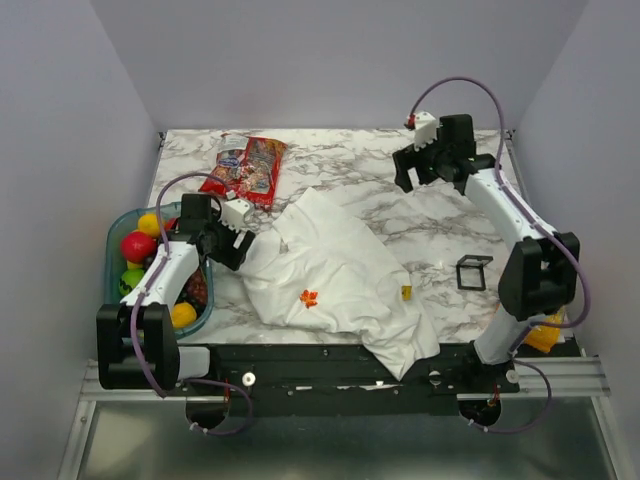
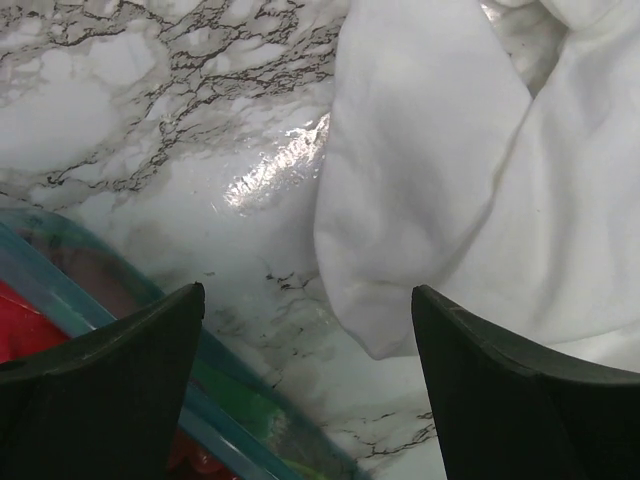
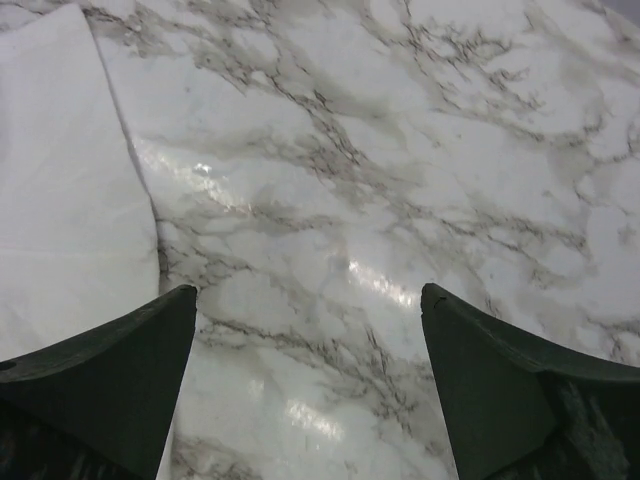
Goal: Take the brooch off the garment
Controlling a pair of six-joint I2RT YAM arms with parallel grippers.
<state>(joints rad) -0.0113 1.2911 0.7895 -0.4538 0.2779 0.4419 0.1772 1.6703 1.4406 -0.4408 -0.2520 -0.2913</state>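
The white garment point(image 1: 340, 275) lies crumpled in the middle of the marble table; its daisy print and dark patch do not show. The tiny orange-red brooch point(image 1: 309, 297) sits on its lower left part. My left gripper point(image 1: 243, 245) is open and empty at the shirt's left edge; its wrist view shows a white fold point(image 2: 450, 200) between and beyond the fingers. My right gripper point(image 1: 405, 170) is open and empty at the far right, above bare marble, with a shirt edge point(image 3: 60, 200) at the left of its wrist view.
A teal bin point(image 1: 115, 262) of toy fruit stands at the left, its rim also in the left wrist view point(image 2: 120, 330). Red snack packets point(image 1: 245, 167) lie at the back left. A black square frame point(image 1: 473, 272) lies right of the shirt, and a small yellow piece point(image 1: 407, 292) lies on the shirt's right edge.
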